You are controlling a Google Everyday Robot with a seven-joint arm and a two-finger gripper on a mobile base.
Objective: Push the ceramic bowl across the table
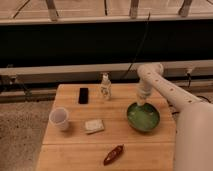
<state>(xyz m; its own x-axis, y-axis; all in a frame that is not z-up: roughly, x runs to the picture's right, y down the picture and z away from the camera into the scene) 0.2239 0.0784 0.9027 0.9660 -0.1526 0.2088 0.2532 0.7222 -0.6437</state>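
Observation:
The ceramic bowl (143,117), wide, shallow and glossy green inside, sits on the right side of the light-wood table (75,150). My white arm comes in from the right and bends down over the bowl's far rim. The gripper (139,102) hangs at the bowl's back edge, touching or just above the rim.
A small white cup (60,119) stands at the left. A black phone (83,95) and a small bottle (105,88) are at the back. A pale flat packet (94,125) lies mid-table, a red-brown item (113,154) near the front edge. A dark wall runs behind.

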